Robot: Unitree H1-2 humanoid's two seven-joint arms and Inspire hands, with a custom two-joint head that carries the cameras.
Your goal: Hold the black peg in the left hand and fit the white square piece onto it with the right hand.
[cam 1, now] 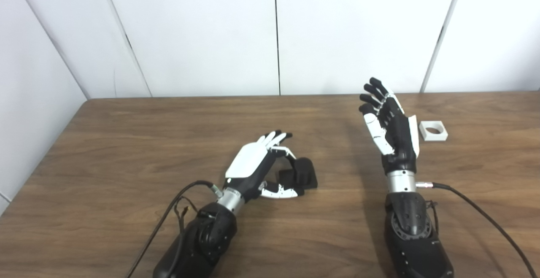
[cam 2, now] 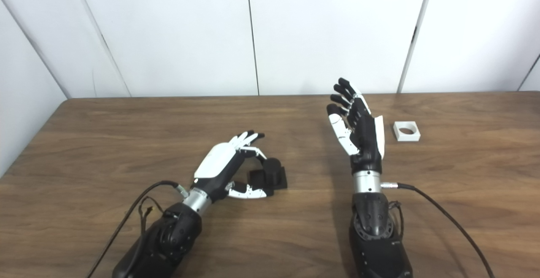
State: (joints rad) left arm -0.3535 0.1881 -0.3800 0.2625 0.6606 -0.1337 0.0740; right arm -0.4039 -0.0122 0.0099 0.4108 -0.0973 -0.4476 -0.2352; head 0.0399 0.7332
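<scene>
The black peg (cam 1: 303,172) stands on its square black base on the wooden table (cam 1: 126,143), near the middle. My left hand (cam 1: 257,164) is open beside it on its left, fingers curved above the peg and thumb (cam 1: 282,192) along the base's near side, not closed on it. The white square piece (cam 1: 433,130) with a round hole lies flat at the right. My right hand (cam 1: 390,122) is open and empty, raised upright just left of the white piece; it also shows in the right eye view (cam 2: 358,122).
White wall panels (cam 1: 274,33) stand behind the table's far edge. Black cables (cam 1: 485,214) run from both wrists across the table toward the front edge.
</scene>
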